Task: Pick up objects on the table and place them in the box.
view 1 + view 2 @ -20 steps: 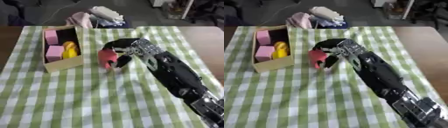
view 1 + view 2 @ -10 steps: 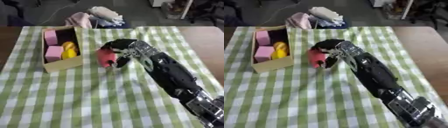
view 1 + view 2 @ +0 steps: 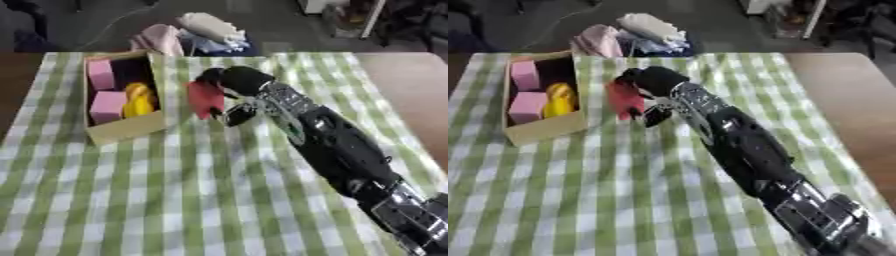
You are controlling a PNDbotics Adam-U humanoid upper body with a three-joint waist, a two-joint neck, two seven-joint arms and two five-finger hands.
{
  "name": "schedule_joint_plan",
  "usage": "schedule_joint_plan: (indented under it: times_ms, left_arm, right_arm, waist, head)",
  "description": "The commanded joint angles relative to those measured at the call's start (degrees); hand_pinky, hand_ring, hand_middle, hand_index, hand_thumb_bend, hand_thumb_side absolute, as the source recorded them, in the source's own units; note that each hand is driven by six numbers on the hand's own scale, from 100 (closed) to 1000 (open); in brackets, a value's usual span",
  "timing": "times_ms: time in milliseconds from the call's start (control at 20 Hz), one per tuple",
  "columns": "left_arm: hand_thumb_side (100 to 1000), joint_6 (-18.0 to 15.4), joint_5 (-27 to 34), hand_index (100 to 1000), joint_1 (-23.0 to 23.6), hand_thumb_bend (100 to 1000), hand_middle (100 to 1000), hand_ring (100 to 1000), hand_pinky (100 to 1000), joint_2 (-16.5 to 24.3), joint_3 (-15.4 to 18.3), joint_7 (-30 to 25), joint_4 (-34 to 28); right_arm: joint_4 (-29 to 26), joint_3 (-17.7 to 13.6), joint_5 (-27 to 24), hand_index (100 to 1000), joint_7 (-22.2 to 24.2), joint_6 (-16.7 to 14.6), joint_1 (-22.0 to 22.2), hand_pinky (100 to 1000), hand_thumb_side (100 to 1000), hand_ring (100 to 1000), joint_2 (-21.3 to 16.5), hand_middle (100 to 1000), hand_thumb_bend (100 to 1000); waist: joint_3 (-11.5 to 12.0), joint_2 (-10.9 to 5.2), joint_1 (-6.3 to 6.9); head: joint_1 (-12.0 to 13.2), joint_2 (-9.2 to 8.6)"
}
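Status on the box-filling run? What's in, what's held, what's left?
Done: two pink blocks and a yellow object lie in the cardboard box. In hand: the right hand is curled round a red object, just right of the box. Left: dropping it in; no other loose items show on the green checked cloth.

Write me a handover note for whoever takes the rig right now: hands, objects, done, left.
Right hand: shut on the red object, just right of the box.
Left hand: not in view.
Box: at the cloth's left side, holding two pink blocks and a yellow object.
Done: those three are in the box; red object picked up.
Left: carry the red object over the box and release it. No other loose objects show on the checked cloth.
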Motion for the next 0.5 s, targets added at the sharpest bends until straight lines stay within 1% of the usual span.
schedule_joint_plan:
  times_ms: [50, 100, 150, 350, 500]
  left_arm:
    - [702, -0.1, 0.1, 748, -0.4, 376, 696, 626, 657, 0.7, 0.1, -0.1, -0.9]
    - [702, -0.1, 0.1, 748, -0.4, 376, 696, 626, 657, 0.7, 0.0, -0.2, -0.9]
    - [701, -0.1, 0.1, 748, -0.5, 377, 696, 626, 657, 0.7, -0.1, -0.3, -0.9]
    - [698, -0.2, 0.6, 748, -1.0, 379, 695, 626, 657, 0.7, -0.5, -0.7, -1.0]
    - [696, -0.3, 0.9, 748, -1.6, 382, 695, 626, 657, 0.6, -0.8, -1.0, -1.0]
  right_arm:
    - [-2.4, -1.3, -1.6, 957, -0.2, 0.7, -3.4, 772, 246, 649, -2.1, 351, 100]
    - [-2.5, -1.6, -1.9, 957, -0.1, 0.9, -4.2, 772, 480, 650, -2.1, 354, 100]
    - [-2.4, -1.9, -2.0, 957, 0.0, 1.2, -5.1, 772, 238, 648, -2.0, 351, 100]
    - [-0.3, -3.4, -1.6, 957, -0.4, 2.0, -8.4, 768, 217, 642, -0.1, 348, 100]
    - [2.0, -4.4, -0.8, 957, -1.3, 2.4, -10.0, 767, 210, 640, 1.7, 348, 100]
  waist:
    - [0.3, -1.53, 0.78]
    - [0.4, -1.56, 0.76]
    - [0.7, -1.59, 0.73]
    - [2.0, -1.53, 0.52]
    - [3.4, -1.38, 0.18]
  head:
    - [-0.1, -0.45]
    - [-0.1, -0.51]
    - [-0.3, -0.57]
    - [-1.1, -0.90]
    - [-1.8, -1.17]
